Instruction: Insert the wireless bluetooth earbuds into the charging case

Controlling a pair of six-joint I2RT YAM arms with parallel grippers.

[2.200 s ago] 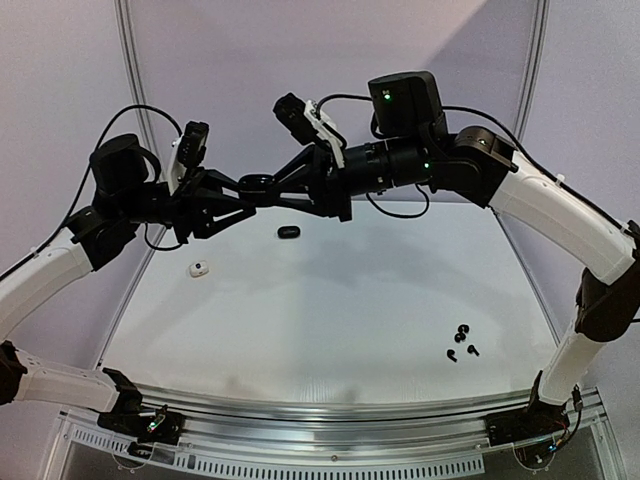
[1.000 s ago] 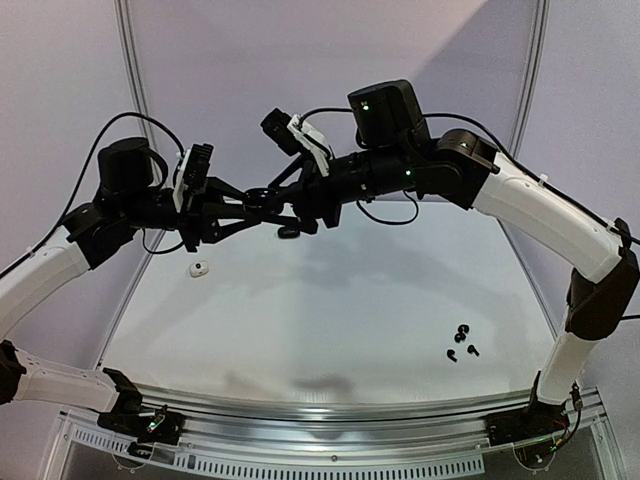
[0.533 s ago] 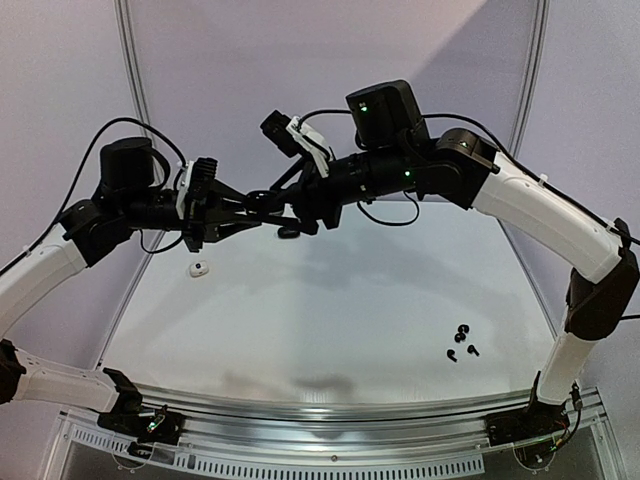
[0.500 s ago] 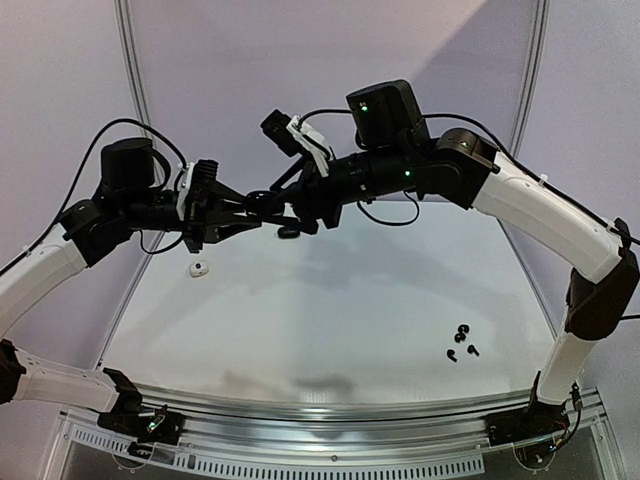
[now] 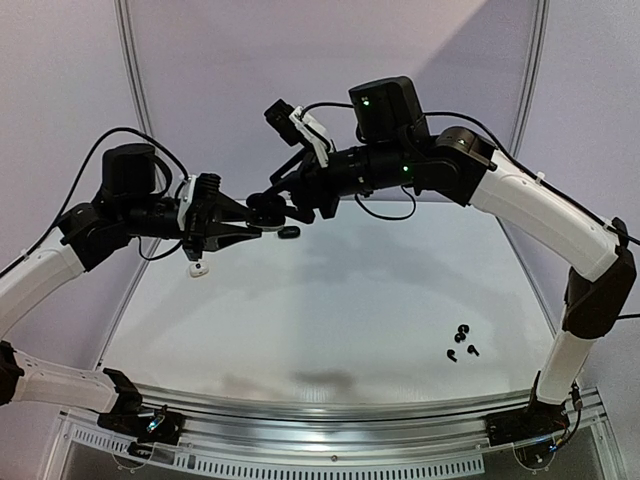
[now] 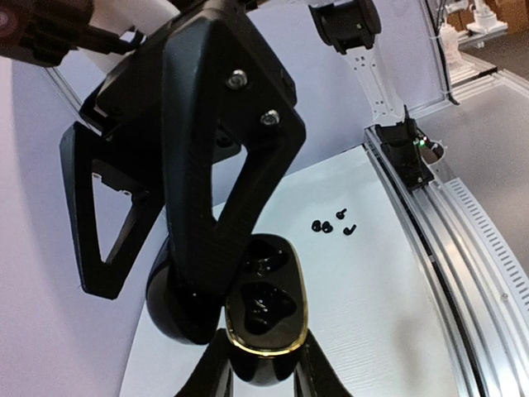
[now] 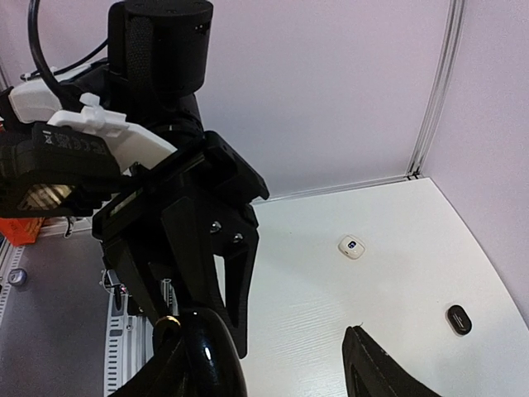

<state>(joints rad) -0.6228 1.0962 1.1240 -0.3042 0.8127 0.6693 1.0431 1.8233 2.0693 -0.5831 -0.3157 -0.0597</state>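
Above the table [image 5: 330, 300], my left gripper [image 5: 260, 229] is clamped tight on the open charging case [image 6: 264, 318]. My right gripper [image 5: 268, 200] stands parted, one finger beside the case's lid, gripping nothing. The earbuds [image 5: 460, 343] lie loose at the table's near right, well apart from the case.

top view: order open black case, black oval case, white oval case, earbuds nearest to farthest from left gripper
1. open black gold-rimmed charging case, in the left gripper's fingers
2. small black oval case, lying just right
3. white oval case, lying left
4. black stemmed earbuds, far right
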